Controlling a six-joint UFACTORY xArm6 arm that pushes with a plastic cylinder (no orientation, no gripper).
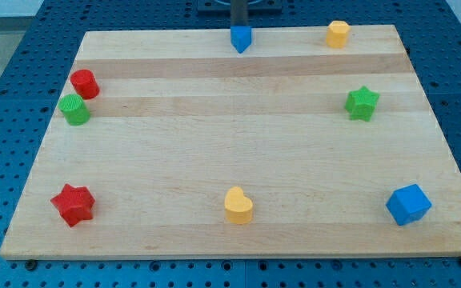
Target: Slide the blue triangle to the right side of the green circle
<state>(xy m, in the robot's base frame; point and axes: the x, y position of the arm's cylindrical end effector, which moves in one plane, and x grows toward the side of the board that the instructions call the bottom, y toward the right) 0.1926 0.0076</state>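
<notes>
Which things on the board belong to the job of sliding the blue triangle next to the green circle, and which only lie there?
For the job:
blue triangle
green circle
my tip, just behind the blue triangle at the view's top

Only lying there:
red cylinder
red star
yellow heart
blue cube
green star
yellow block

A wooden board lies on a blue perforated table, and most of the blocks on it are well apart, mostly near the edges. At the view's left a red cylinder stands near the edge, and a red star sits in the bottom left corner. A yellow heart is near the bottom edge, a blue cube in the bottom right corner, a green star at the right side, and a yellow block near the top right corner.
</notes>
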